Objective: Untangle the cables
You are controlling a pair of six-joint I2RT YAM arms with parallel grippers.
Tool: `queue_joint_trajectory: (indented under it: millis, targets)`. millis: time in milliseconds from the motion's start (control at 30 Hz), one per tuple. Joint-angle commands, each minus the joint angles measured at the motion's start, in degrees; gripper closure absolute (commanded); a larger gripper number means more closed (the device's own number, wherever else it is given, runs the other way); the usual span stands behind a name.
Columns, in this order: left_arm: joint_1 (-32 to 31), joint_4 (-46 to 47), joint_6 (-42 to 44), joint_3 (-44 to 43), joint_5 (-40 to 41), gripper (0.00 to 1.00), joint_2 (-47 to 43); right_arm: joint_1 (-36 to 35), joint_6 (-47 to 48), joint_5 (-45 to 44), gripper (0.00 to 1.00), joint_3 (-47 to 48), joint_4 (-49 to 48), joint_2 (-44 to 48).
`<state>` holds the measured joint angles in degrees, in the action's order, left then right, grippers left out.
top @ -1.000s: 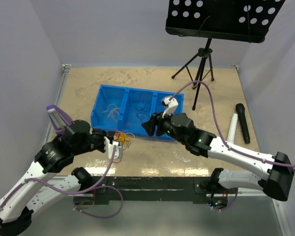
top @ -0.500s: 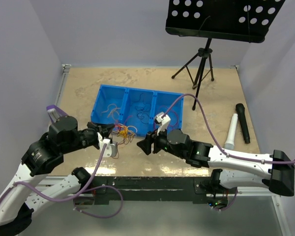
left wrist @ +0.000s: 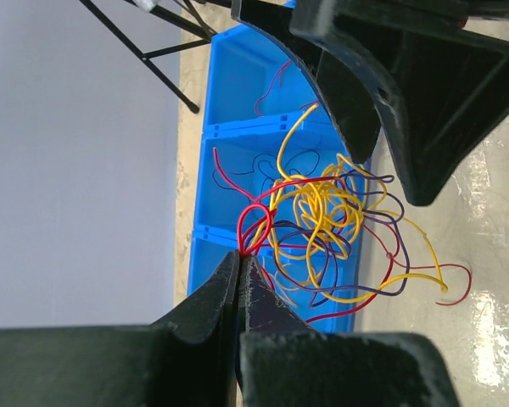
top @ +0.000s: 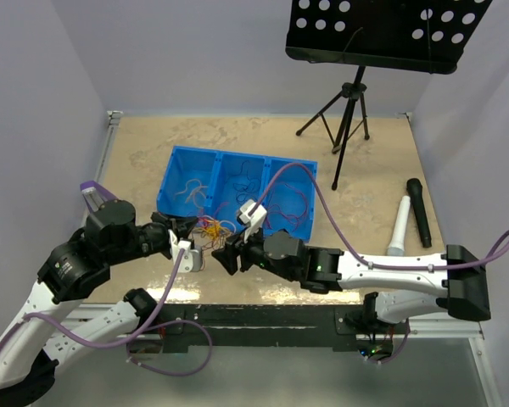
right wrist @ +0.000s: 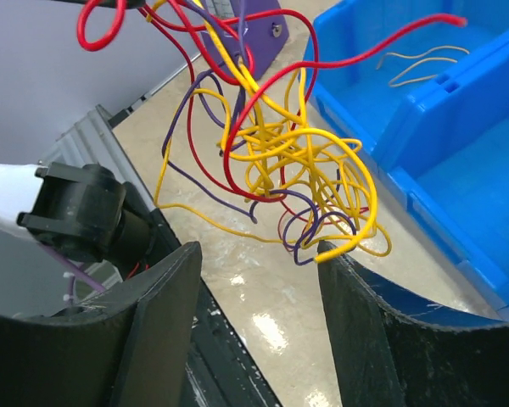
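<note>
A tangle of thin red, yellow and purple cables (top: 211, 231) hangs in the air just in front of the blue bin (top: 171, 174). My left gripper (top: 185, 227) is shut on a red loop of the tangle (left wrist: 254, 227) and holds it up. The bundle (right wrist: 276, 161) hangs right before my right gripper (top: 228, 257), which is open, its fingers (right wrist: 165, 297) spread below the cables; a yellow end touches one fingertip. Loose cables lie in the bin's compartments (left wrist: 276, 161).
A black music stand (top: 349, 93) on a tripod is at the back right. A black microphone (top: 420, 212) and a white one (top: 398, 226) lie at the right. The black base rail (top: 263, 320) runs along the near edge.
My right gripper has moved left and nearer, from the bin's front wall to just beside the tangle. My left gripper lifted the tangle slightly and has held still since.
</note>
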<state>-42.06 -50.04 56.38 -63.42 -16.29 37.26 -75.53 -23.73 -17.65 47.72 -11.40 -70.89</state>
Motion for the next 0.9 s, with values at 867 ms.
queue_joint_trajectory:
  millis: [867]
  targets:
    - [0.14,-1.38,-1.62,-4.26,-4.45,1.0,0.1,-2.87,7.47,-9.77,0.8,7.04,-7.59,-5.05]
